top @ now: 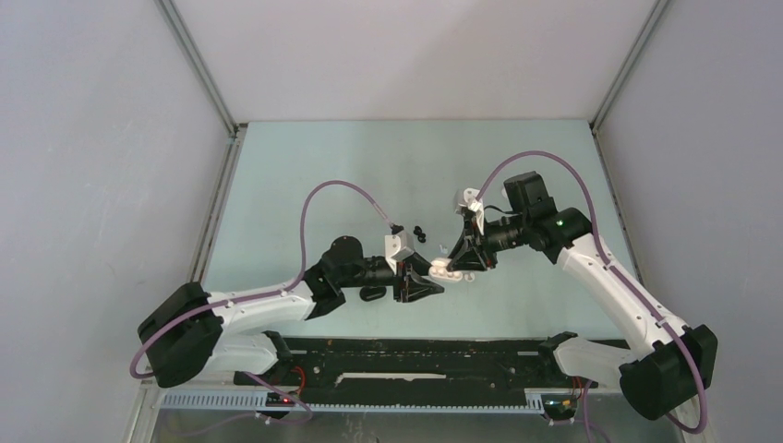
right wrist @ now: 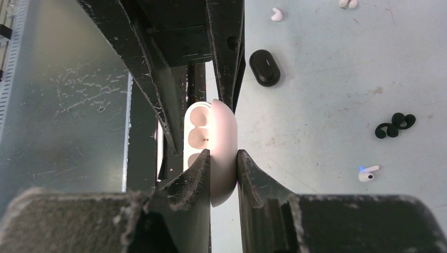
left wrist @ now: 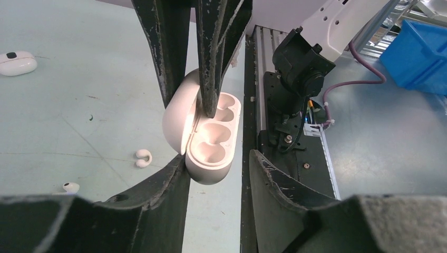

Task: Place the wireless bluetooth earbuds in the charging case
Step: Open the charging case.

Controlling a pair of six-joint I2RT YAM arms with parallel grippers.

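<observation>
Left wrist view: right jaws pinch the case (left wrist: 211,145) by its open lid, left jaws straddle its base, grip uncertain; nearest earbud (left wrist: 143,157) lies on the counter (left wrist: 79,116) beside them.

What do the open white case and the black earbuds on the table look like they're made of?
The open white case looks like moulded plastic, smooth with a soft satin sheen. Its shell is rounded and seamless, and light glows evenly on the lid. The black earbuds look like dark plastic, perhaps with a rubbery curved bridge. They are too small to judge the finish.
</observation>
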